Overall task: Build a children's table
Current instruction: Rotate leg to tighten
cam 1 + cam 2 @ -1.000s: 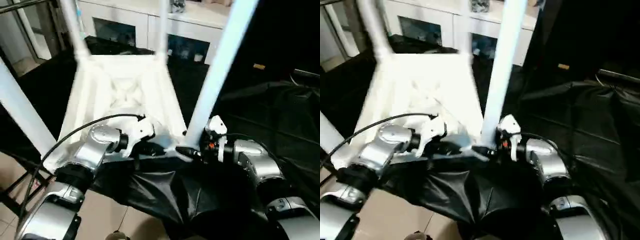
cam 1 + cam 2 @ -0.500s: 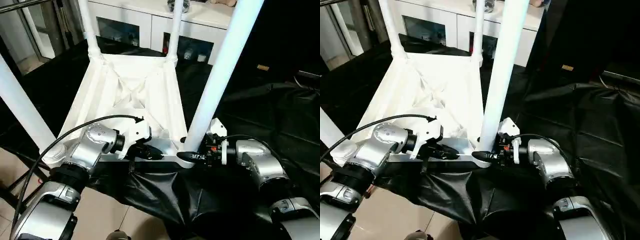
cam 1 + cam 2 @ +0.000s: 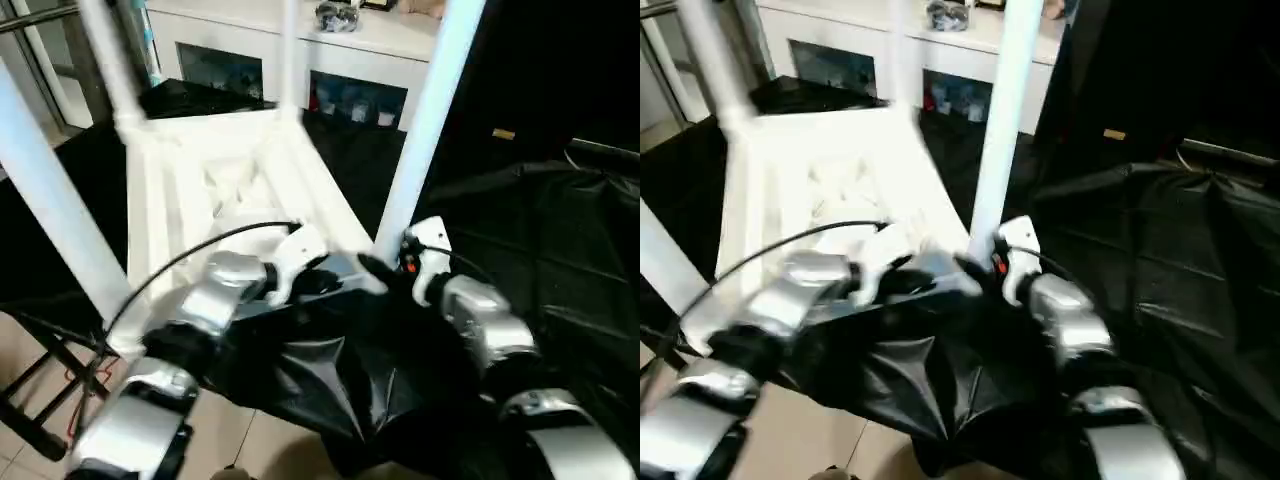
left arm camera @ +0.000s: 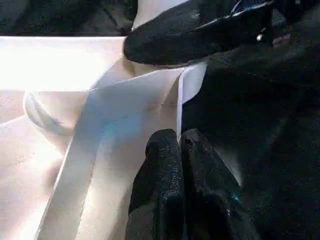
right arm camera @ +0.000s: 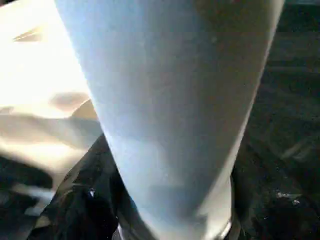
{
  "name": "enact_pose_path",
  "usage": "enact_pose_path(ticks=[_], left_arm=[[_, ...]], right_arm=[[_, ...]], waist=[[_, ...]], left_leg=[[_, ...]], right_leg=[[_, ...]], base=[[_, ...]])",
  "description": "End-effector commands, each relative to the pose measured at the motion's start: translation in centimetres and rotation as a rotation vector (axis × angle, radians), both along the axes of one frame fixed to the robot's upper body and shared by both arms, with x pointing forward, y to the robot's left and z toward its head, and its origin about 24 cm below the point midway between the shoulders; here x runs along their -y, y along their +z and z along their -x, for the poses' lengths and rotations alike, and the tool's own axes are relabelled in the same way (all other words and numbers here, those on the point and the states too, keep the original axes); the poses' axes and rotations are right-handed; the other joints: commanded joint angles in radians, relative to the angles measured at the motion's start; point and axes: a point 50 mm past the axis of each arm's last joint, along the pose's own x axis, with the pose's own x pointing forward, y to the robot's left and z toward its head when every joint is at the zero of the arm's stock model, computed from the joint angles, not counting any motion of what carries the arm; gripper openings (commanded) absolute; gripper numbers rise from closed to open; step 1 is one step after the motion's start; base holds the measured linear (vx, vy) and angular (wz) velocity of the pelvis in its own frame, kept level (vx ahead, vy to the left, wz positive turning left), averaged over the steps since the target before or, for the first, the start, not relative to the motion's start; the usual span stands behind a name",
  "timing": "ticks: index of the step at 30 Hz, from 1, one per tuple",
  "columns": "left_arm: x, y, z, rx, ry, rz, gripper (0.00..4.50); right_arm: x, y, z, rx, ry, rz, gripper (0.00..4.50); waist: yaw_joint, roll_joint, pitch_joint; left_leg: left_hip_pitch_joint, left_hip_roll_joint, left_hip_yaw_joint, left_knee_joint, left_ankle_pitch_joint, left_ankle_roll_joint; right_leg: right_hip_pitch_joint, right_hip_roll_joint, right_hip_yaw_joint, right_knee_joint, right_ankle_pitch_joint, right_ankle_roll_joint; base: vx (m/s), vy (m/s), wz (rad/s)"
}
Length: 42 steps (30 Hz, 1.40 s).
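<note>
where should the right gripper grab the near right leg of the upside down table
Low on the near right leg, just above its corner socket, coming in level from the robot's side. The tube stands upright and is round, so fingers can straddle it there; the right gripper is already at that height.

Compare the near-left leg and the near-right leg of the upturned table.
The near-right leg has the right end effector at its base; the near-left leg has no end effector by it. In the head views, the near-left leg tilts toward the left as it rises and the near-right leg toward the right. Both are white tubes standing up from corners of the upturned tabletop.
</note>
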Motion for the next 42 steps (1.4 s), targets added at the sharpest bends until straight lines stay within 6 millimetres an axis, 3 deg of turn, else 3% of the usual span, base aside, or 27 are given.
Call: enact_pose_path(ticks=[1,5,8,12,16,19,22,25,28,36,42], left_arm=[[2.9,0.9,0.2,0.034,-0.047,0.051,0.00],[2.9,0.8,0.4,0.032,-0.057,0.060,0.00],[2.4,0.9,0.4,0.030,-0.067,0.061,0.00],[0.8,1.0,0.5,0.020,-0.118,0.054,0.00],[-1.0,1.1,1.1,-0.009,-0.215,0.052,0.00],[-1.5,1.2,1.4,-0.022,-0.255,0.064,0.00],[-2.5,1.3,1.6,-0.042,-0.285,0.054,0.00],[-3.4,1.3,1.7,-0.053,-0.296,0.040,0.00],[-4.0,1.4,1.9,-0.070,-0.322,0.031,0.00],[-4.6,1.4,2.0,-0.087,-0.335,0.023,0.00],[-4.2,1.2,1.9,-0.083,-0.305,0.025,0.00]], right_arm=[[-2.8,-2.0,1.3,-0.085,0.095,0.037,3.14],[-3.3,-1.4,1.1,-0.082,0.120,-0.040,3.30],[-2.9,-1.0,0.9,-0.059,0.158,-0.023,3.75],[-1.8,-0.1,1.3,0.004,0.364,0.003,3.80],[-0.2,1.1,2.2,0.030,0.574,-0.023,3.80],[0.3,1.3,2.4,0.037,0.628,0.000,3.80],[1.1,1.5,2.8,0.005,0.706,-0.004,3.80],[1.5,1.6,3.4,-0.030,0.799,-0.006,3.80],[1.5,1.4,3.8,-0.046,0.845,0.016,3.55],[1.1,1.3,4.2,-0.069,0.885,-0.008,3.05],[0.4,0.5,4.4,-0.073,0.805,-0.041,2.62]], waist=[[-0.003,0.006,-0.055],[-0.003,0.007,-0.055],[-0.003,0.008,-0.056],[-0.001,0.003,-0.057],[0.006,-0.002,-0.064],[0.009,0.002,-0.067],[0.012,0.003,-0.064],[0.017,0.003,-0.059],[0.021,0.002,-0.059],[0.031,0.002,-0.063],[0.034,0.001,-0.062]], left_leg=[[0.007,0.024,-0.011,-0.071,-0.323,-0.011],[0.007,0.024,-0.009,-0.071,-0.324,-0.003],[0.007,0.025,-0.010,-0.072,-0.321,-0.002],[0.005,0.025,-0.008,-0.069,-0.304,0.013],[-0.003,0.024,-0.004,-0.058,-0.207,0.059],[-0.005,0.029,0.000,-0.052,-0.141,0.084],[-0.003,0.030,0.001,-0.053,-0.171,0.081],[0.000,0.032,0.000,-0.057,-0.222,0.059],[0.001,0.032,-0.002,-0.059,-0.233,0.040],[0.000,0.031,0.000,-0.055,-0.186,0.048],[0.000,0.031,-0.001,-0.057,-0.199,0.039]], right_leg=[[0.035,-0.067,0.045,-0.094,-0.335,-0.154],[0.036,-0.066,0.045,-0.091,-0.298,-0.168],[0.037,-0.066,0.045,-0.089,-0.287,-0.172],[0.041,-0.068,0.045,-0.087,-0.261,-0.180],[0.052,-0.064,0.045,-0.069,-0.112,-0.214],[0.051,-0.060,0.039,-0.053,-0.002,-0.253],[0.050,-0.062,0.038,-0.057,-0.049,-0.264],[0.045,-0.065,0.040,-0.068,-0.147,-0.242],[0.043,-0.067,0.041,-0.070,-0.184,-0.225],[0.044,-0.064,0.041,-0.060,-0.105,-0.239],[0.044,-0.067,0.041,-0.063,-0.132,-0.231]], base=[[0.000,0.000,0.00],[0.000,0.000,0.00],[0.000,0.000,0.00],[0.000,0.000,0.00],[0.000,0.000,0.00],[0.000,0.000,0.00],[0.000,0.000,0.00],[0.000,0.000,0.00],[0.000,0.000,0.00],[0.000,0.000,0.00],[0.000,0.000,0.00]])
